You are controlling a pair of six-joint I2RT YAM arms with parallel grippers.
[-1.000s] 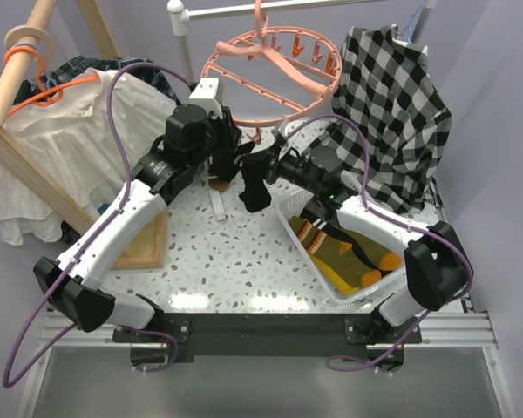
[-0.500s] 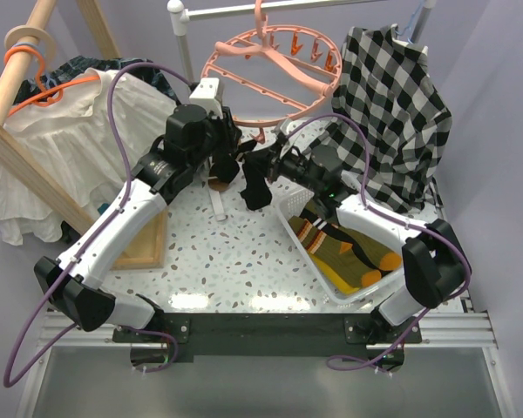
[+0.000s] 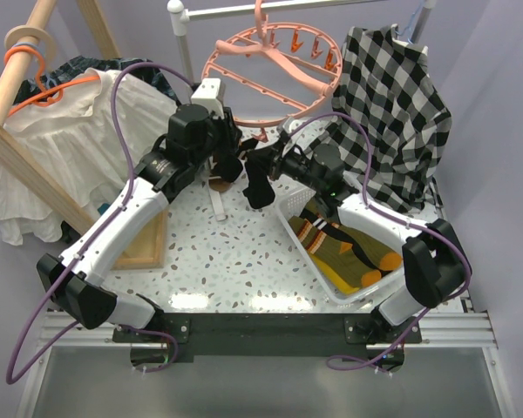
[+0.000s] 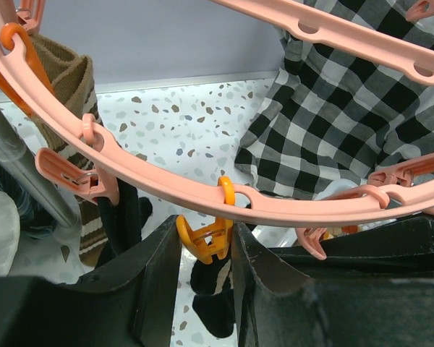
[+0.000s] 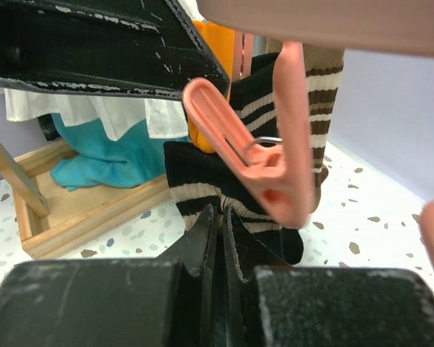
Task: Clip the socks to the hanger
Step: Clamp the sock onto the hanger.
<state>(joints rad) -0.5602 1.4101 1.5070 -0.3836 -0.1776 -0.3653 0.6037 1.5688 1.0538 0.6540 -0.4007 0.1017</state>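
The salmon-pink hanger (image 3: pixel 270 65) hangs at the back; its ring (image 4: pixel 152 177) crosses the left wrist view. My left gripper (image 3: pixel 229 163) (image 4: pixel 205 235) is shut on an orange clip (image 4: pixel 206 242) dangling from that ring. Close beside it, my right gripper (image 3: pixel 268 165) (image 5: pixel 223 211) is shut on a black sock with cream stripes (image 3: pixel 258 187) (image 5: pixel 202 177), held just below the clip. A pink clip (image 5: pixel 275 166) hangs in front of that sock. A brown striped sock (image 4: pixel 69 83) hangs on the ring at the left. Several more socks (image 3: pixel 344 252) lie in the white basket (image 3: pixel 288 222).
A black-and-white checked shirt (image 3: pixel 392 96) hangs right of the ring. A white blouse (image 3: pixel 70 139) on an orange coat hanger sits on a wooden rack (image 3: pixel 17 83) at left. A low wooden frame (image 5: pixel 87 210) with teal cloth (image 5: pixel 108 159) lies beside the left arm.
My right gripper has edged the black striped sock slightly toward the ring. The left gripper has stayed on the orange clip, barely shifting.
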